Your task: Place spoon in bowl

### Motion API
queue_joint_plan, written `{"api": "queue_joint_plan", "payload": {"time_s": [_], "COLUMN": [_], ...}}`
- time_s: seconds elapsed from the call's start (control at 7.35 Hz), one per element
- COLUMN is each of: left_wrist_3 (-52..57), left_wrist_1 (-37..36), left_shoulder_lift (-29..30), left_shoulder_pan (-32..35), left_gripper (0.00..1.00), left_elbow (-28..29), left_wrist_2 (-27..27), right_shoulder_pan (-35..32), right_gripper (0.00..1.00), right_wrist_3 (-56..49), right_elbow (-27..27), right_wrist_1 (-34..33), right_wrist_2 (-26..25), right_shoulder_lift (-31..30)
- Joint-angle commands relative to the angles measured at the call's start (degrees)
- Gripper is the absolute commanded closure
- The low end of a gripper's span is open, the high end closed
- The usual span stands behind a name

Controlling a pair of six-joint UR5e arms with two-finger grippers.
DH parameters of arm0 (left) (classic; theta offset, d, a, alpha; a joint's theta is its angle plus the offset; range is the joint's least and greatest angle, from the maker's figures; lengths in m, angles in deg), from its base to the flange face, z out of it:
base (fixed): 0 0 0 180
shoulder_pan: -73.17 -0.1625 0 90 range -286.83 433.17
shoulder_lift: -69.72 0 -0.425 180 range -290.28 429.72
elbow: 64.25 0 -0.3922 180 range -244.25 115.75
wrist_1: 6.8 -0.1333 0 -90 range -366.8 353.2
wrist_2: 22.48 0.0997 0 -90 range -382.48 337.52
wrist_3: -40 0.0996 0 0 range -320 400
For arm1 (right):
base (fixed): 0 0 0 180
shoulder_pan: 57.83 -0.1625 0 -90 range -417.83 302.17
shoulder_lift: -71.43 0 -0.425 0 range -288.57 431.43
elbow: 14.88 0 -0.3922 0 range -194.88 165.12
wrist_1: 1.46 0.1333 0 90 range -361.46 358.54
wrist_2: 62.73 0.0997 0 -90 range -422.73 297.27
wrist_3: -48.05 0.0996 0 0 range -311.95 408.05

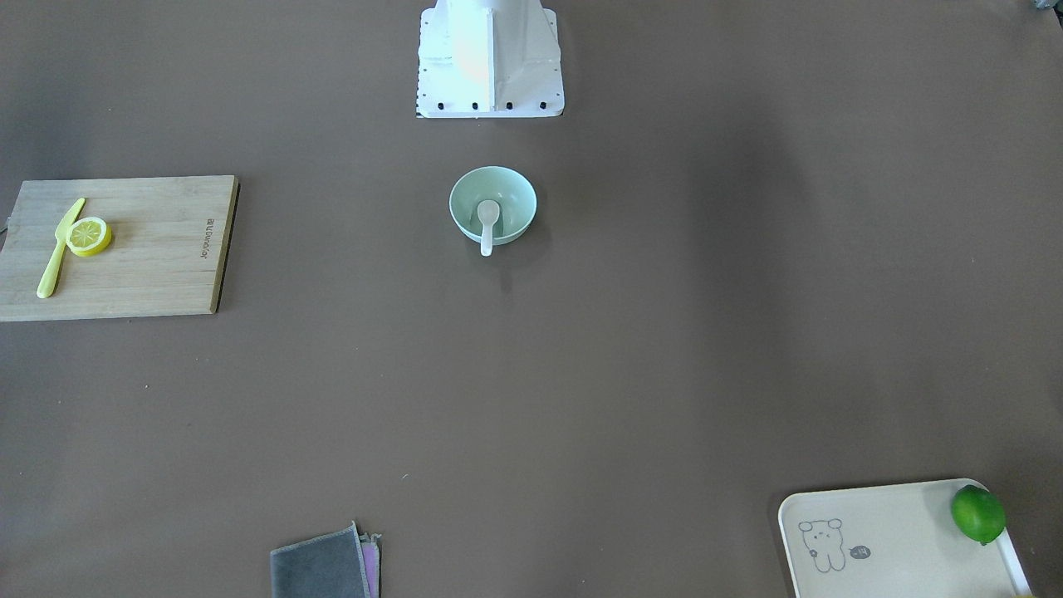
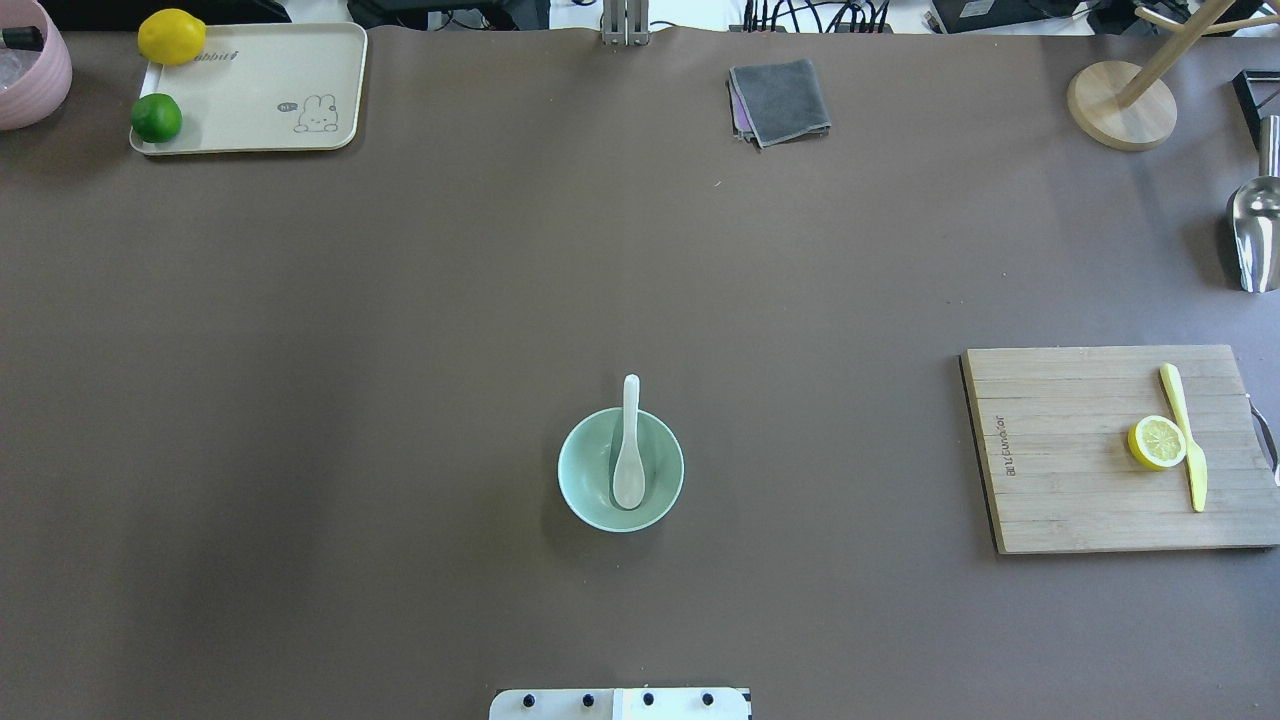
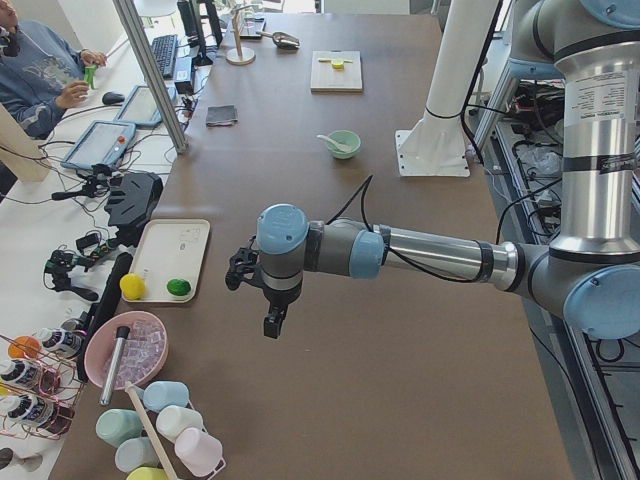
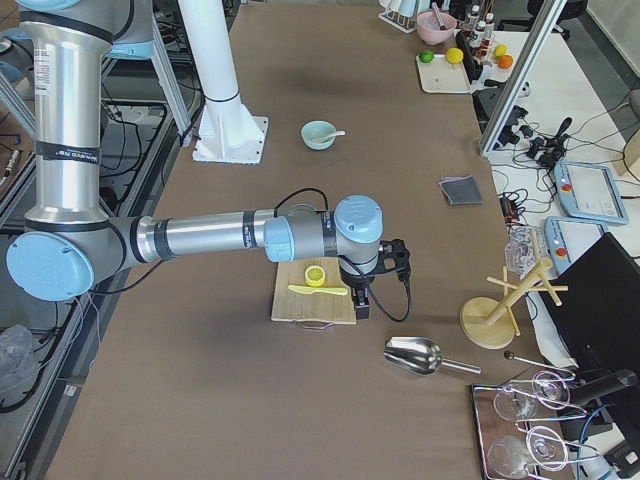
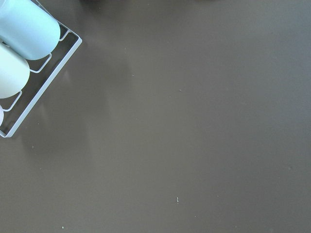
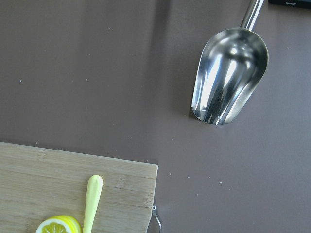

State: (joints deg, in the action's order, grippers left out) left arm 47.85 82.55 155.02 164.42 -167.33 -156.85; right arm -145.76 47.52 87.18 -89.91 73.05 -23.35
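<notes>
The pale mint-green bowl stands in the middle of the table near the robot's base, also in the overhead view. The white spoon lies in it, scoop down inside and handle resting over the far rim. Both arms are away from it. My left gripper hangs over the table's left end, my right gripper over the cutting board's end. They show only in the side views, so I cannot tell if they are open or shut.
A wooden cutting board with a lemon slice and a yellow knife lies at the right. A tray with a lemon and a lime, a grey cloth, a metal scoop and a wooden stand lie along the far edge.
</notes>
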Motion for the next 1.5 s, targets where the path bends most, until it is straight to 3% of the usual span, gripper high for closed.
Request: {"api": "queue_joint_plan", "payload": {"time_s": [0.0, 0.27, 0.41, 1.36], "left_wrist_3": [0.0, -0.5, -0.5, 0.0], "left_wrist_1": [-0.1, -0.2, -0.1, 0.1], "left_shoulder_lift": [-2.4, -3.0, -3.1, -3.6], "left_shoulder_pan": [0.2, -0.1, -0.1, 0.2], "left_gripper": [0.01, 0.02, 0.01, 0.01], "left_elbow": [-1.1, 0.5, 0.2, -0.6], "left_wrist_2": [-1.8, -3.2, -3.2, -2.5], "right_shoulder_pan": [-0.1, -0.1, -0.1, -2.0], "right_gripper": [0.0, 0.0, 0.0, 0.0], "right_wrist_3": [0.0, -0.9, -2.8, -2.2], "right_elbow": [-1.4, -1.1, -1.8, -1.2], "right_wrist_1": [0.6, 0.8, 4.0, 3.7], "right_wrist_2": [0.4, 0.0, -0.4, 0.5], "right_shoulder_lift": [-0.5, -2.1, -2.7, -4.8]}}
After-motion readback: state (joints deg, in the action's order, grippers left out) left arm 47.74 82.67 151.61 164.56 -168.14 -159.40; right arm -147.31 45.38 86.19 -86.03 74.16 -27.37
